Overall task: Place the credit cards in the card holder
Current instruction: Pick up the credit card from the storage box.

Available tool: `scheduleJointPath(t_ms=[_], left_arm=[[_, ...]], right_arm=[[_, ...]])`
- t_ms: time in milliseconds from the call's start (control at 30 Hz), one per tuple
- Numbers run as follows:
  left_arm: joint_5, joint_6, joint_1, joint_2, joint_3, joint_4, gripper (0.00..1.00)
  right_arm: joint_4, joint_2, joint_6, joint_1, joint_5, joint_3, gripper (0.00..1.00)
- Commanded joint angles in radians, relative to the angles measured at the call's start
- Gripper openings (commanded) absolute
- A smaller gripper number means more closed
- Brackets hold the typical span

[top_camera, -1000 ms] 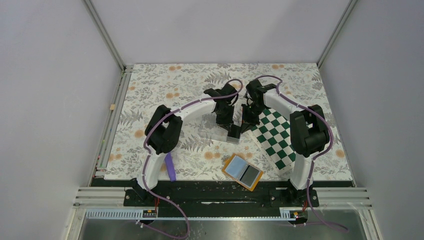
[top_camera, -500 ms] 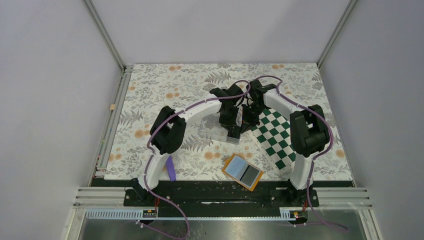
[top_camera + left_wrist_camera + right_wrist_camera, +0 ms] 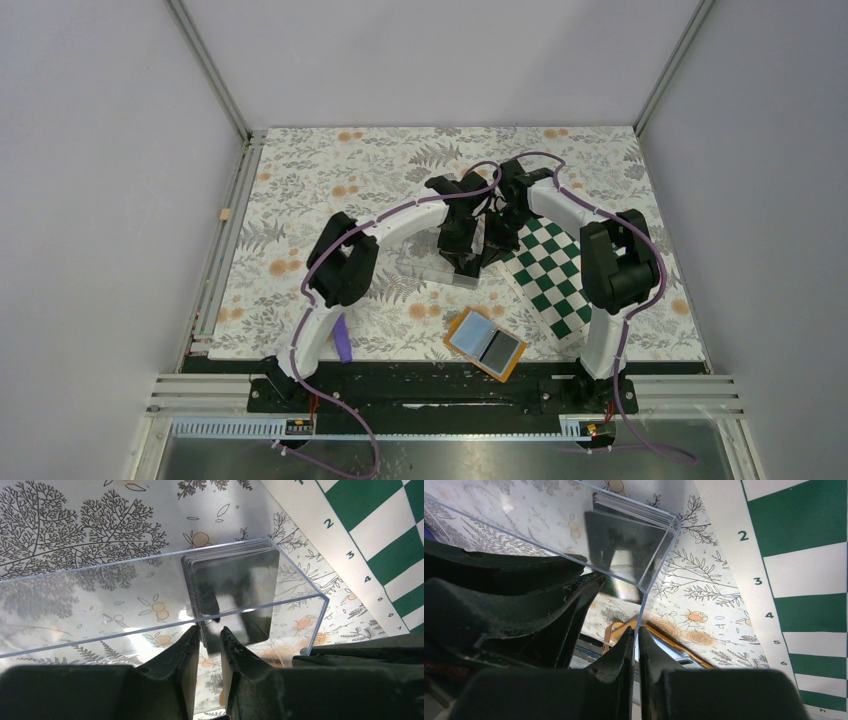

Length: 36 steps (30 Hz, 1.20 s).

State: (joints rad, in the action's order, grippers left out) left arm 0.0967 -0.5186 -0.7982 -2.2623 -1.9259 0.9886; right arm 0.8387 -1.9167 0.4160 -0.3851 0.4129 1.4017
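A stack of dark credit cards (image 3: 235, 580) lies in the right end of a clear plastic box (image 3: 428, 266); the stack also shows in the right wrist view (image 3: 624, 535). My left gripper (image 3: 207, 630) hangs over the box's near wall above the stack, jaws a narrow gap apart with nothing held. My right gripper (image 3: 636, 635) is shut on the box's end wall (image 3: 656, 560). From above, both grippers, left (image 3: 464, 258) and right (image 3: 488, 252), crowd that end and partly hide the cards. The orange card holder (image 3: 485, 343) lies open near the front edge, blue lining up, a dark card on its right half.
A green and white chessboard mat (image 3: 555, 275) lies right of the box, under the right arm. A purple object (image 3: 341, 335) lies by the left arm's base. White walls close in the floral table on three sides.
My left arm has shifted slightly right, its gripper still over the box's right end next to the right gripper. The right arm, box and card holder have not moved.
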Motion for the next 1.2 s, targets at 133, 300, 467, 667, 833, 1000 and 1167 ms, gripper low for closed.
scheduleJointPath(t_ms=[133,300,467,667,833,1000,1167], left_arm=[[-0.025,0.045,-0.032,-0.031,-0.083,0.026,0.25],[0.008,0.030,-0.032,-0.023,-0.072,-0.005,0.23],[0.002,-0.010,-0.014,0.021,0.005,-0.061,0.38],[0.047,-0.028,0.013,0.030,0.073,-0.108,0.25],[0.070,-0.030,0.010,0.022,0.073,-0.109,0.01],[0.092,-0.033,0.007,0.055,0.067,-0.127,0.00],[0.100,-0.043,0.007,0.112,0.050,-0.143,0.00]], right_arm=[[-0.011,-0.017,-0.013,-0.009,0.007,-0.018,0.10],[-0.013,-0.017,-0.015,-0.009,0.008,-0.024,0.10],[-0.015,-0.018,-0.014,-0.009,0.016,-0.028,0.10],[-0.016,-0.022,-0.014,-0.009,0.019,-0.027,0.10],[-0.016,-0.022,-0.014,-0.009,0.019,-0.025,0.10],[-0.015,-0.025,-0.013,-0.009,0.018,-0.024,0.10],[-0.015,-0.024,-0.016,-0.010,0.017,-0.027,0.10]])
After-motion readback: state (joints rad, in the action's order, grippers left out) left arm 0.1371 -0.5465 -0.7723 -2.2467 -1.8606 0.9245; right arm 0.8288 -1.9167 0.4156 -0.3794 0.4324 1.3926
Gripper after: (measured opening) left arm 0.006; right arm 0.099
